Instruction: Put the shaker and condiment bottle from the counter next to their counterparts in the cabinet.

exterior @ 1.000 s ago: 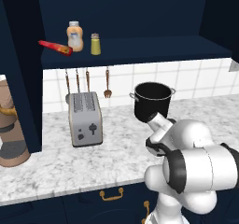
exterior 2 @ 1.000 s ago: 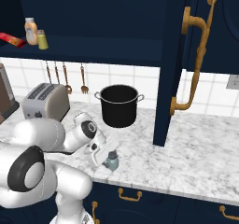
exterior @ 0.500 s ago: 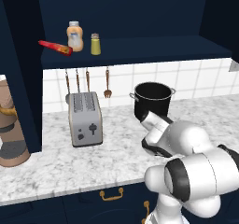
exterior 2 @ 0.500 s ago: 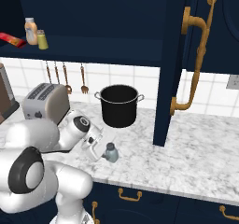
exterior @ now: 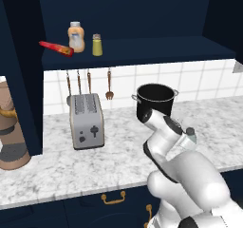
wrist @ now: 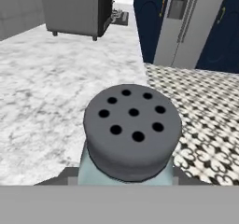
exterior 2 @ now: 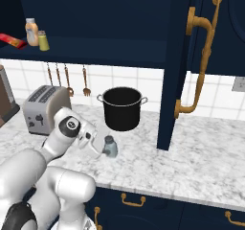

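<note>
The black pot (exterior 2: pixel 123 108) serves as the landmark: a round, matte, two-handled vessel standing on the white-grey marbled stone bench (exterior 2: pixel 201 157) against the white tiled wall. Just in front of the pot and slightly to its left in the right base view, the one pale grey-blue translucent shaker (exterior 2: pixel 110 146) sits in the claw (exterior 2: pixel 104 150), which is clamped on the shaker's body; whether its base touches the stone cannot be told. In the hand view the shaker's (wrist: pixel 132 136) darker grey cap is a flat disc pierced with nine round holes, the glassy body just showing beneath it. In the left base view the shaker (exterior: pixel 190 135) shows just past the white wrist, in front of and to the right of the pot. Left of the pot stands one boxy brushed-metal toaster (exterior: pixel 87 120) with two slots, and above and to the right of the toaster four slim utensils (exterior: pixel 88 82) hang on the tiles. Above and left of the pot, the dark navy cabinet (exterior: pixel 142 51) has an open shelf carrying three things: one slim red packet lying flat, one fat orange bottle (exterior: pixel 76 37) with a white cap, and one yellow-green shaker (exterior: pixel 97 45) with a grey cap. Right of the pot, a navy door bears a curved brass handle (exterior 2: pixel 200 56).
</note>
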You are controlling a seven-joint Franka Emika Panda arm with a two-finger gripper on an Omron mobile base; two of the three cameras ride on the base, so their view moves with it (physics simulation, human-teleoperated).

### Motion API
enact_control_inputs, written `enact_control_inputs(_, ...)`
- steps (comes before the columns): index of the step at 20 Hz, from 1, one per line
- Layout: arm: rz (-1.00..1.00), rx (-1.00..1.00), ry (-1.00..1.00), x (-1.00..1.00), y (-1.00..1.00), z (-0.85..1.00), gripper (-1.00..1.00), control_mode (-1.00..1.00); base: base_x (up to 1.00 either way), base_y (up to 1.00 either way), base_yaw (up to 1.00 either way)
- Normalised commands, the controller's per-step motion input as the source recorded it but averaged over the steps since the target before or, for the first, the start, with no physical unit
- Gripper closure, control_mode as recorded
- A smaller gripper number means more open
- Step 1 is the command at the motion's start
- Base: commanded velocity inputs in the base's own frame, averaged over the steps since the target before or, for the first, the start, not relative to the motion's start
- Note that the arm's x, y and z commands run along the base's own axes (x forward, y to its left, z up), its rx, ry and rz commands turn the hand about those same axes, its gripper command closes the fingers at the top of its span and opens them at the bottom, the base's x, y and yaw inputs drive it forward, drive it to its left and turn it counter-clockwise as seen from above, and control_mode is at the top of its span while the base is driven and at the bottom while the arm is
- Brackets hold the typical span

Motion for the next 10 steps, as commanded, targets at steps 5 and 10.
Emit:
enact_control_inputs(5, 0.28, -0.03, -0.03, -0.53, 0.00, 0.43, 1.00, -1.00, 0.00, 0.00, 0.00)
enact_control_inputs(10, 0.32, -0.03, -0.11, -0.40, 0.00, 0.51, 1.00, -1.00, 0.00, 0.00, 0.00)
